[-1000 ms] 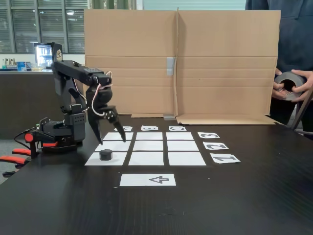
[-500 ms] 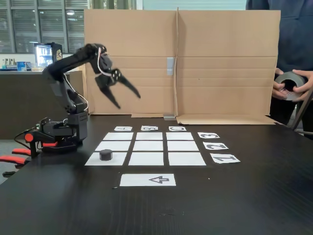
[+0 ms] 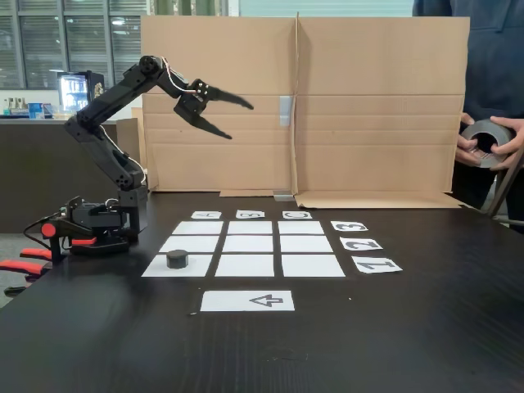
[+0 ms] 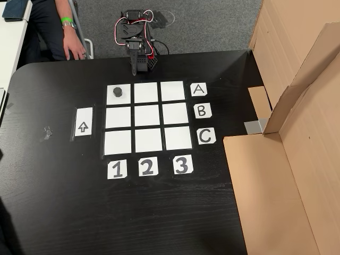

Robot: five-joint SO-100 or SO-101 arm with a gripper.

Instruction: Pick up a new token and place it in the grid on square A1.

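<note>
The black token [image 3: 177, 259] sits on square A1 [image 3: 155, 267], the front-left cell of the white paper grid [image 3: 250, 244] in the fixed view. In the other view the token [image 4: 118, 91] lies on square A1 [image 4: 125, 100], the top-left cell of the grid [image 4: 147, 118], in the row of the A card. My gripper [image 3: 241, 121] is high above the table, well up and behind the token. It points right, out over the grid, open, with nothing between its fingers. The arm [image 4: 135, 37] stands just beyond the grid's A side.
A white arrow strip [image 3: 247, 300] lies in front of the grid. A cardboard wall [image 3: 368, 106] stands behind it. At the right a person holds a grey tape roll [image 3: 483, 141]. A person's hand [image 4: 71, 49] rests near the arm's base. Red-handled tools [image 3: 20, 266] lie at the left edge.
The gripper has risen from just above the grid beside the token to high in the air and swung outward, staying open. The token has stayed on its square.
</note>
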